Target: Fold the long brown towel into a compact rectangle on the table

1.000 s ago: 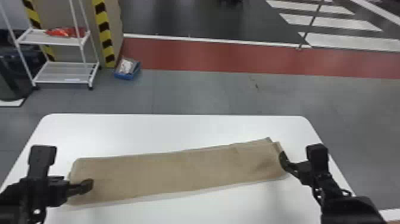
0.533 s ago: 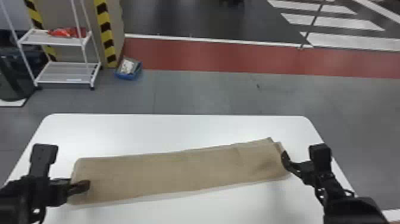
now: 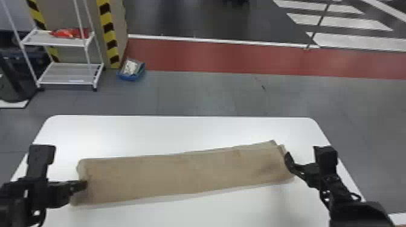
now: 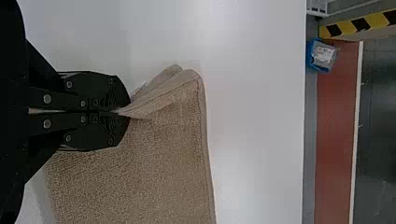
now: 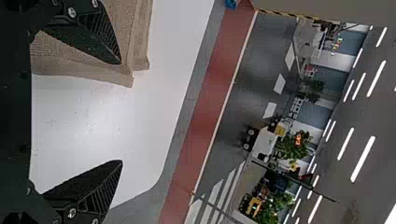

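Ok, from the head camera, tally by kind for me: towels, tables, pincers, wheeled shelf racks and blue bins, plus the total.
Towels: 1, the brown towel
Tables: 1, the white table
Pincers: 2, the left pincer and right pincer
Shelf racks: 1, the white rack
Bins: 1, the blue bin
Total: 6

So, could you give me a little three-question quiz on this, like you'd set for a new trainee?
1. True or false: the two fingers of the right gripper are spread apart.
2. Which gripper is pinching the towel? (a) the left gripper; (b) the right gripper; (c) neither.
3. Fill in the blank: the small box near the white rack is coloured ____.

Key: 1. true; 2. a; 3. blue
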